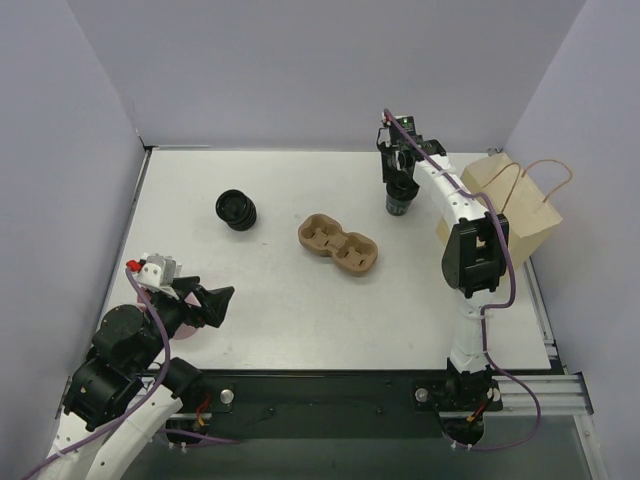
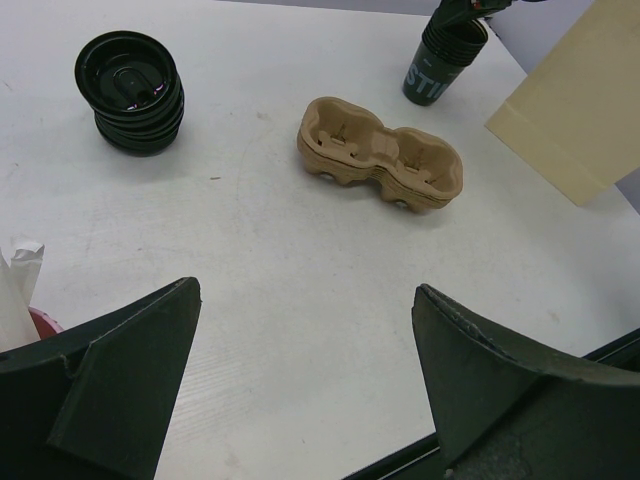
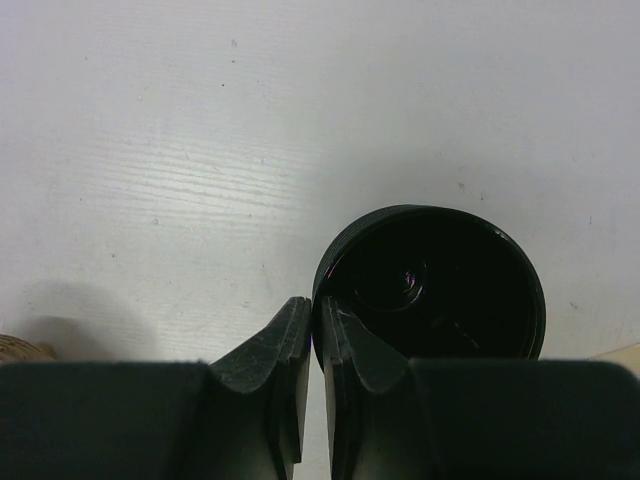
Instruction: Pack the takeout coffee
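Note:
A stack of lidless black cups (image 1: 400,203) stands at the back right of the table. My right gripper (image 3: 315,305) is shut on the rim of the top cup (image 3: 430,285), one finger inside it and one outside. From above, this gripper (image 1: 400,183) sits right over the stack. The brown pulp carrier (image 1: 338,245) lies in the middle, both wells empty. My left gripper (image 2: 305,290) hangs open over bare table at the near left, far from the carrier (image 2: 380,155). The takeout coffee things are in view.
A stack of loose black lids (image 1: 236,210) sits at the back left. A brown paper bag (image 1: 510,200) with handles stands at the right edge, just behind the right arm. A red-rimmed object with white paper (image 2: 20,290) shows beside my left fingers.

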Robot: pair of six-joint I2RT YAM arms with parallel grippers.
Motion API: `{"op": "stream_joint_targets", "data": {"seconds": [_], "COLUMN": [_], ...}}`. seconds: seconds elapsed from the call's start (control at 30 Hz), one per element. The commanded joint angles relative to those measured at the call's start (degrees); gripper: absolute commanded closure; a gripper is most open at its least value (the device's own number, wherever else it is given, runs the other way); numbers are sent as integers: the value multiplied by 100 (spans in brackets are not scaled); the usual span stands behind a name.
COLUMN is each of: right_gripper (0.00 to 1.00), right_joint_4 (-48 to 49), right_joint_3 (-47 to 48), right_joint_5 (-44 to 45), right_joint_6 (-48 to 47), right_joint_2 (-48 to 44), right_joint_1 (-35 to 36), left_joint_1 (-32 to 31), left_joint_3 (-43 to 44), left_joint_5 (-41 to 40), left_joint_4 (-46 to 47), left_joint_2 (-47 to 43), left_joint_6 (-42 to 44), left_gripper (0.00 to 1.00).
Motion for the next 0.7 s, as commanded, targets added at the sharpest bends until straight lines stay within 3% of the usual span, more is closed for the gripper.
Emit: {"op": "stream_joint_targets", "data": {"seconds": [0.0,0.67], "right_gripper": [89,95], "right_joint_4": [-146,-305], "right_joint_3": [247,229], "right_joint_5": [-25,212], "right_joint_6": [50,-99], "right_joint_2": [-90,-293], "right_joint_1": [-52,27], "left_joint_1": [-11,-11], "left_joint_3": [19,10], "left_joint_5": [-19,-2], "left_joint_4": [291,299], "left_joint_2": [82,100], "left_joint_6": [81,81], "left_gripper": [3,3]}}
